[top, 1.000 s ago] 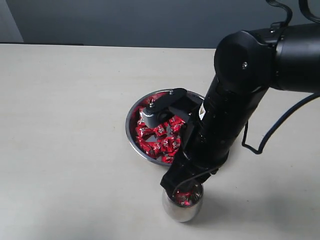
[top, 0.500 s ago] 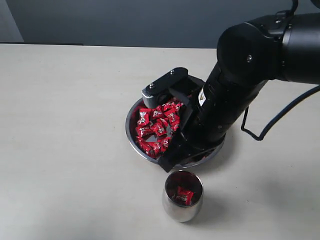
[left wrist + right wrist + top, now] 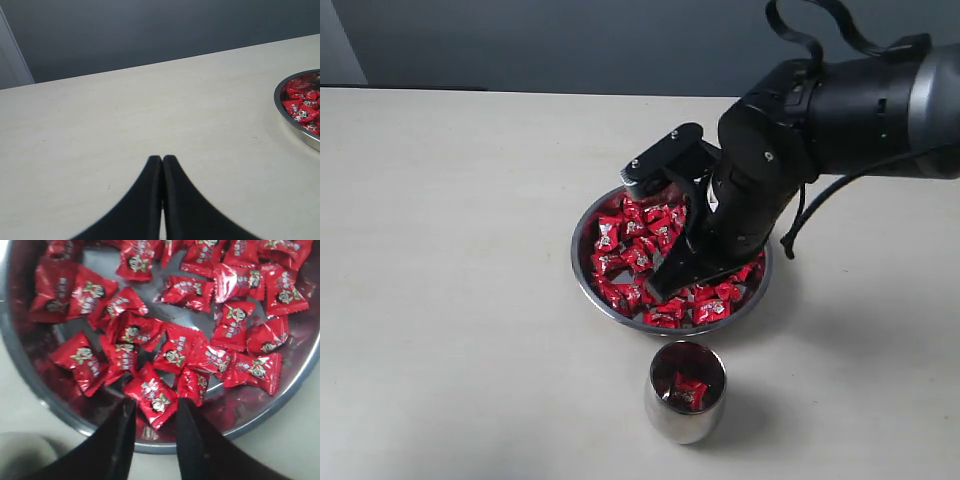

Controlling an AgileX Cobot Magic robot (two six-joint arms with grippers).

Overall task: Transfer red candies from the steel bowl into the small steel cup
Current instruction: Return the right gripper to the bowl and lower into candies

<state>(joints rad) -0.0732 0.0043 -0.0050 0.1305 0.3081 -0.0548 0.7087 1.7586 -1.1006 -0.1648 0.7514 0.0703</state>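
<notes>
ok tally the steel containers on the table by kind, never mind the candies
steel bowl: 1
small steel cup: 1
total: 2

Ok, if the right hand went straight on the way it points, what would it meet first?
The right hand would most likely meet the candy just ahead, in line with the gap between its open fingers, near the rim of the bowl; depth is unclear.
</notes>
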